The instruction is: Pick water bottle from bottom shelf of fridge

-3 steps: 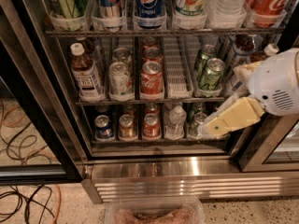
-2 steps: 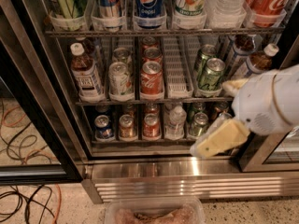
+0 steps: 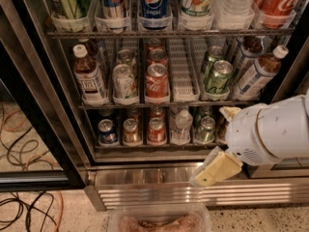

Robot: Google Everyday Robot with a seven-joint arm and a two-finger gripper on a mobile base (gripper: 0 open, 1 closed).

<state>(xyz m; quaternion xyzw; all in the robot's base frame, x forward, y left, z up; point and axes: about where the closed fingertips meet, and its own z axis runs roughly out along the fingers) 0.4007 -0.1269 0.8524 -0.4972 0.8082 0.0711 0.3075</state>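
Note:
The fridge stands open in the camera view, with wire racks of cans and bottles. The bottom shelf holds a row of small soda cans. Among them stands the water bottle, small and clear with a white cap, right of centre. My gripper hangs from the white arm at the right, in front of the shelf's right end and just right of the bottle. Its lower yellow finger points down-left over the steel base grille. The upper fingertip shows by the shelf. It is open and holds nothing.
The middle rack holds Coca-Cola cans and brown tea bottles. A dark door frame slants down the left. Cables lie on the floor at the left. A clear plastic container sits at the bottom edge.
My gripper and arm have moved down, to the bottom shelf's right end. The lower finger now lies over the base grille. The bottle and cans have not moved.

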